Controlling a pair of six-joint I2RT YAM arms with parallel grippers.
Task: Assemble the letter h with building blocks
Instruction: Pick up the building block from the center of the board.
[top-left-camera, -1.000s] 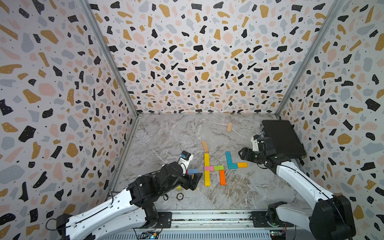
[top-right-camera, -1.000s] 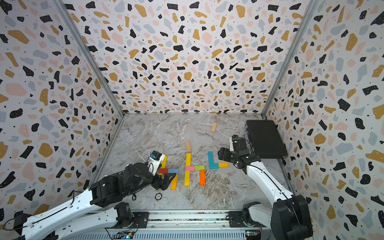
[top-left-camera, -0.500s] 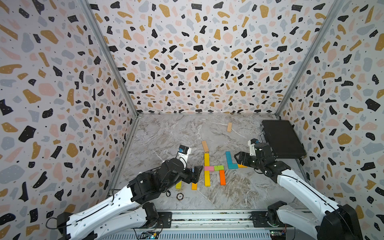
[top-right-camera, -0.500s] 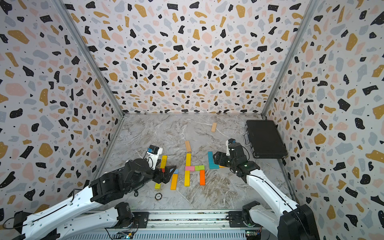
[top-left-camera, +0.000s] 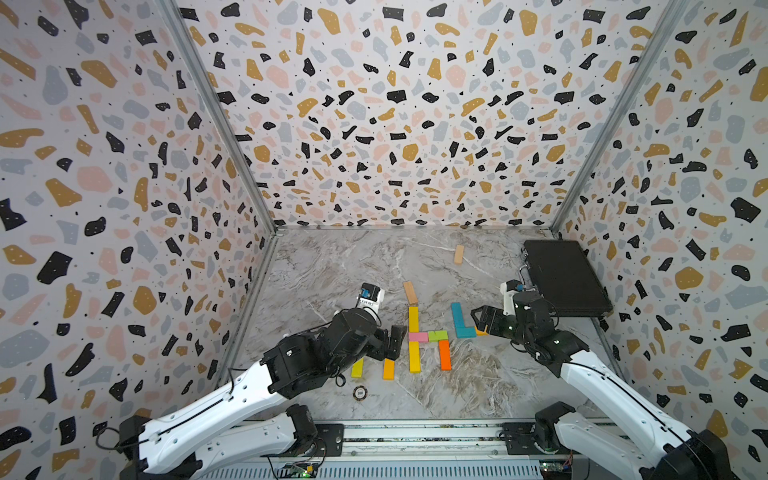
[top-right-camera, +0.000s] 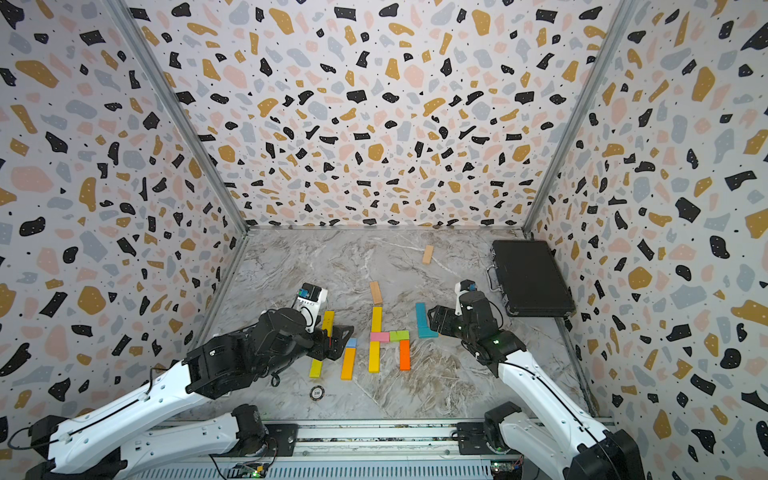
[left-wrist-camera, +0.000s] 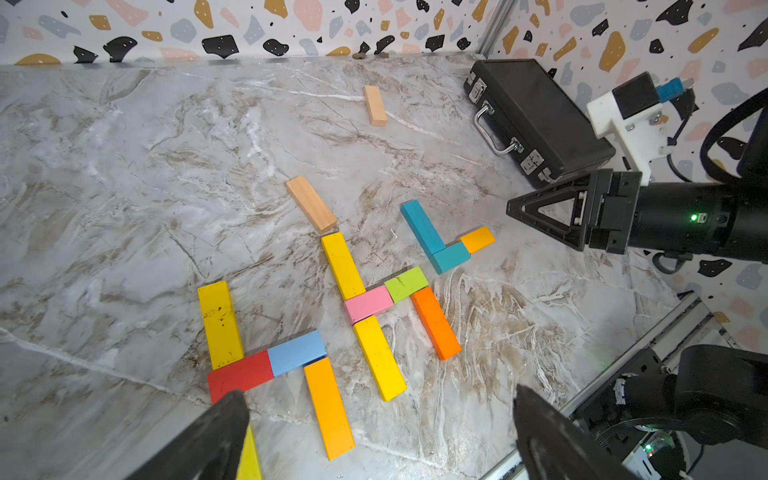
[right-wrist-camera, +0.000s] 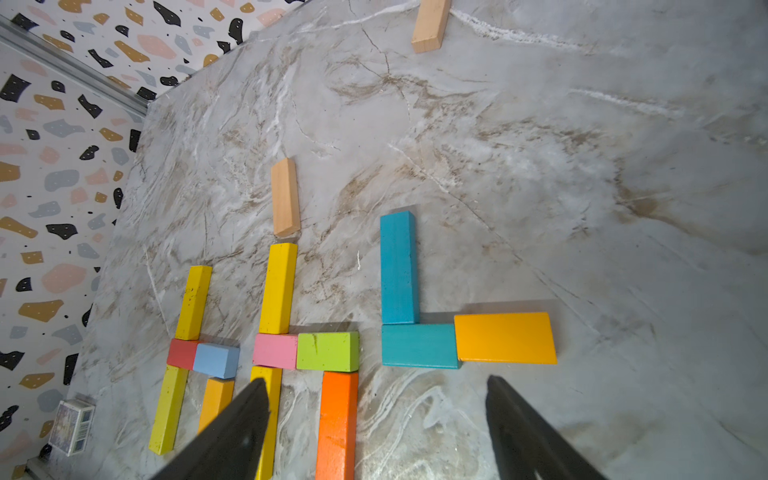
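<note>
The building blocks lie flat in three groups. The middle group is an h of two yellow blocks (top-left-camera: 412, 319), pink (top-left-camera: 417, 336), green (top-left-camera: 438, 335) and orange (top-left-camera: 444, 354). The left group has yellow (left-wrist-camera: 219, 324), red (left-wrist-camera: 240, 374), light blue (left-wrist-camera: 296, 352) and amber (left-wrist-camera: 328, 407) blocks. My left gripper (top-left-camera: 392, 343) hangs open and empty above it. To the right, two teal blocks (right-wrist-camera: 398, 266) form an L with a short amber block (right-wrist-camera: 505, 337) at its end. My right gripper (right-wrist-camera: 376, 384) stands open and empty just in front of that L.
Two plain wood blocks lie apart, one (top-left-camera: 410, 292) touching the middle h's top, one (top-left-camera: 458, 254) near the back wall. A shut black case (top-left-camera: 565, 278) fills the back right corner. A small round disc (top-left-camera: 360, 392) sits near the front rail.
My right arm has shifted slightly by the teal L. My left arm has shifted slightly over the left group.
</note>
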